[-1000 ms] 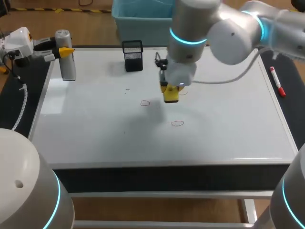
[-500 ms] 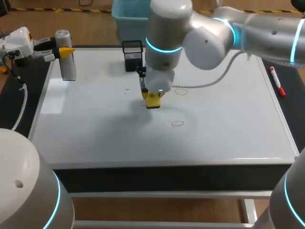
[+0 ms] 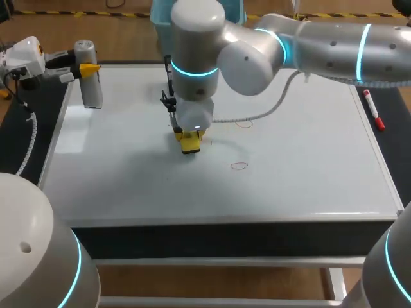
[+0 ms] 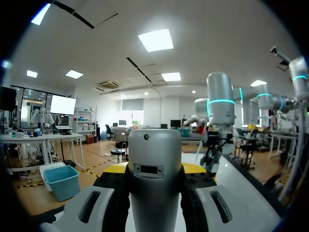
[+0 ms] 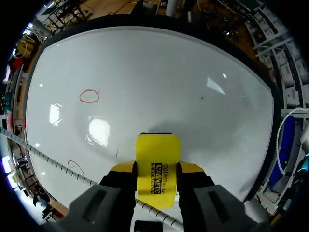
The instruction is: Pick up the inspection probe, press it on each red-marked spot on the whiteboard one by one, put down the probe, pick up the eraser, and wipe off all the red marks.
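While the right arm [image 3: 308, 45] reached in from the right past the middle of the whiteboard [image 3: 128, 173], the head view showed the right gripper [image 3: 191, 136] pointing down with the yellow eraser [image 3: 191, 145] clamped in it, low over the board left of centre. A red mark [image 3: 239, 165] lay near the eraser on its right, and a second mark [image 3: 244, 124] lay farther back, partly under the cable [image 3: 257, 115]. A marker [image 3: 374, 110] lay on the dark strip beside the board's right edge. At the far left corner the left gripper [image 3: 87, 68] gripped the grey probe [image 3: 90, 86], which stood upright. From the left wrist, the probe [image 4: 155, 183] filled the space between the fingers [image 4: 94, 205], held from both sides. From the right wrist, the fingers [image 5: 200, 181] pressed the eraser [image 5: 158, 169] on both flanks, its far end at the board [image 5: 169, 72], with one red mark [image 5: 89, 95] ahead and another [image 5: 75, 167] beside the gripper.
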You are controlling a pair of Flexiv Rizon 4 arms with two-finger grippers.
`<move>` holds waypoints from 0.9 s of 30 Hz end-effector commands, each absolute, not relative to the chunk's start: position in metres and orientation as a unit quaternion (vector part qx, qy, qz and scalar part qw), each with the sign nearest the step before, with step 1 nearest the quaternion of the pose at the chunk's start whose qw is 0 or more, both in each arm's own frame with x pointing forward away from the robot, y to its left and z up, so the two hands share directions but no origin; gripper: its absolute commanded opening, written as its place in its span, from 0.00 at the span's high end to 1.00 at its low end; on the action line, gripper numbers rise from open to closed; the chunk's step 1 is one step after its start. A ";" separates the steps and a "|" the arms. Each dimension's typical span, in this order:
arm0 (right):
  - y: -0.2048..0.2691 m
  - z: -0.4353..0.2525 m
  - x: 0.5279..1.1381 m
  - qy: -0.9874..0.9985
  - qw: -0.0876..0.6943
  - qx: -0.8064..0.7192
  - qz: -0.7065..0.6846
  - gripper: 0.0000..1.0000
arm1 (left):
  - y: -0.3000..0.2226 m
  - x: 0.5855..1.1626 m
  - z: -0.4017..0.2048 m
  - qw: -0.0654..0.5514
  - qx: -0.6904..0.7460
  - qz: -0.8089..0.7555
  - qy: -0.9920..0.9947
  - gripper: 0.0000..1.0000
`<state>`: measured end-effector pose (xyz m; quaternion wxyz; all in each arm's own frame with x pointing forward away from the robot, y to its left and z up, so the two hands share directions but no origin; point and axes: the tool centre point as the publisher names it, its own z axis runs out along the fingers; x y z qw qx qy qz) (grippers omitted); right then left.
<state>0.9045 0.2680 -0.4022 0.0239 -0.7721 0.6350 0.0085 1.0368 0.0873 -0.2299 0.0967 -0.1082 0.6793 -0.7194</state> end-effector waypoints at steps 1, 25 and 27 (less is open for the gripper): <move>0.274 -0.409 0.910 0.634 0.013 -0.773 0.008 1.00 | 0.087 1.037 -0.228 0.097 -0.109 -0.719 0.680 1.00; 0.245 -0.425 0.915 0.646 -0.007 -0.763 0.023 1.00 | 0.087 1.037 -0.228 0.097 -0.109 -0.719 0.680 1.00; 0.239 -0.425 0.916 0.650 -0.008 -0.760 0.022 1.00 | 0.087 1.037 -0.228 0.097 -0.109 -0.719 0.680 1.00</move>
